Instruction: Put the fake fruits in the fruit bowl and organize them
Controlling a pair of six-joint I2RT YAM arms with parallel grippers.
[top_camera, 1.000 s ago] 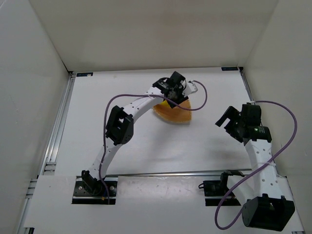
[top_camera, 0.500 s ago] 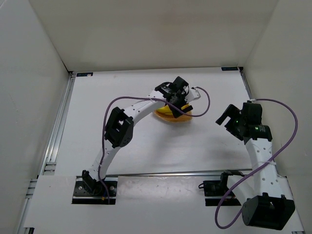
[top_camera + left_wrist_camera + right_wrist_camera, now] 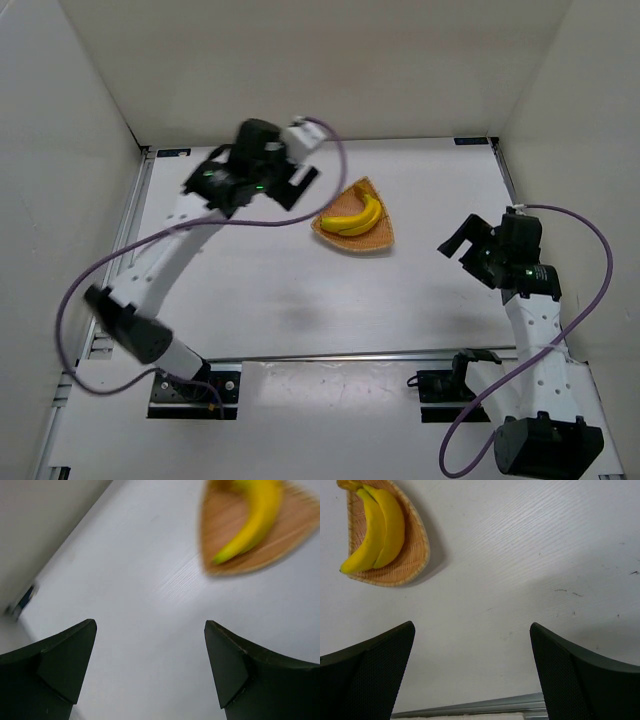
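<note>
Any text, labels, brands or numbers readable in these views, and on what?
None can be read.
Bananas: no print shows.
Bowl: plain wicker, no label.
Corner tags: dark marks, too small to read.

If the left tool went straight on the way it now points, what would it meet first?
The left tool would probably meet bare table first. The fruit bowl holding the bananas lies up and right of that line in the wrist view; depth is unclear.
</note>
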